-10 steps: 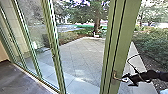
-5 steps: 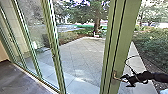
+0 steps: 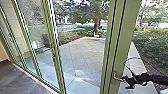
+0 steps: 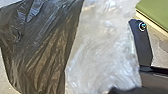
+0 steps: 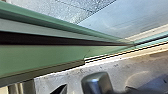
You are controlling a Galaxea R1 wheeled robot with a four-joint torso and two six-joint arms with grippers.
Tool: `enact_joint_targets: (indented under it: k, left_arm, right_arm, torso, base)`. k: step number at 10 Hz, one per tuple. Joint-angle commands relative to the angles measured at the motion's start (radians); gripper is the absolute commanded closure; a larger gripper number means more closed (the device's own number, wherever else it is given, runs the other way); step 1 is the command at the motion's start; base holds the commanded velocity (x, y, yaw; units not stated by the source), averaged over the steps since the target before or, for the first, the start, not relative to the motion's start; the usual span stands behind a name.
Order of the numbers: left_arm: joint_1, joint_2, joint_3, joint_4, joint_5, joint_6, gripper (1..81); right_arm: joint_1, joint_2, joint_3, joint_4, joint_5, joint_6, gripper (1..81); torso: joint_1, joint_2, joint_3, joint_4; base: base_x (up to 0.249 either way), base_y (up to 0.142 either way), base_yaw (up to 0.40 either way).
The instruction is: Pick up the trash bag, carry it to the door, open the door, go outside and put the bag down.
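The right tool [image 3: 125, 82] is at the metal door handle [image 3: 115, 75], low on the green door frame [image 3: 126, 42]. Its fingertips stand apart, and the handle comes in between them; whether they touch it, I cannot tell. A thin dark cable [image 3: 130, 59] makes a loop above the right arm [image 3: 156, 78]. The left wrist view shows the trash bag [image 4: 42, 50], which is dark, shiny and full of creases, and directly beside the dark film there is whitish plastic [image 4: 102, 52]. For the left tool, I cannot tell if it is open or closed, or if it grips the bag. Behind the glass lies the paved yard [image 3: 81, 53], with bushes [image 3: 151, 45] near it.
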Motion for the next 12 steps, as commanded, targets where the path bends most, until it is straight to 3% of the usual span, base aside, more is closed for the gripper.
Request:
enact_joint_targets:
  k: [1,5,9,12]
  left_arm:
    - [-0.039,-0.007,-0.002,-0.007,0.054,0.000,81.1]
    - [-0.036,-0.006,-0.002,-0.006,0.054,0.000,81.1]
    - [-0.035,-0.007,-0.002,-0.007,0.054,0.000,81.1]
    - [-0.029,-0.007,-0.007,-0.007,0.053,0.000,81.1]
  right_arm:
    - [0.106,0.013,-0.022,0.021,-0.055,-0.002,1.0]
    - [0.026,0.076,-0.101,0.015,-0.056,-0.004,1.0]
    - [-0.028,0.123,-0.098,0.020,-0.047,-0.002,1.0]
    - [-0.078,0.211,-0.193,0.001,-0.055,-0.006,1.0]
  torso:
    - [0.000,0.000,0.000,0.000]
    - [0.000,0.000,0.000,0.000]
    - [-0.002,-0.001,0.001,0.000]
    - [-0.002,-0.001,0.001,0.000]
  base:
    - [0.000,0.000,0.000]
    - [0.000,0.000,0.000]
    - [0.000,0.000,0.000]
    - [0.000,0.000,0.000]
